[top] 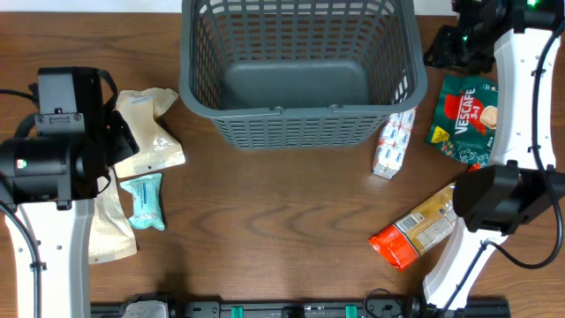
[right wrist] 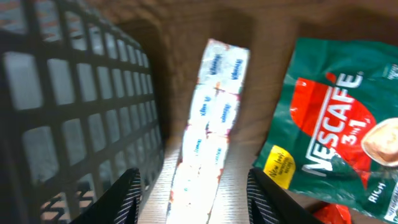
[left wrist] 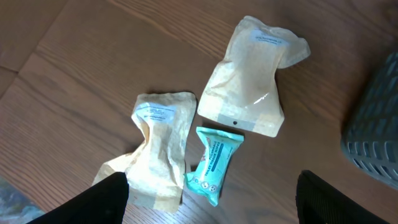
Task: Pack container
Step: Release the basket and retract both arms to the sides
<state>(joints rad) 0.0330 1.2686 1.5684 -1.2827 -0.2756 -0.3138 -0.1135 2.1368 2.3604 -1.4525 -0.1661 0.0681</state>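
Left tool [left wrist: 211, 182] is being held open, empty, near teal packet [left wrist: 214, 165]; right tool [right wrist: 196, 190] likewise, near white sachet strip [right wrist: 208, 124] beside container [top: 305, 112].

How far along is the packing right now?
Done: nothing. The container has a bare floor. In hand: nothing. Both grippers are open, the right gripper lined up with the white sachet strip beside the container, the left gripper above the teal packet. Left: all the items, among them these two plus the upper beige pouch, lower beige pouch, Nescafe bag and orange packet.
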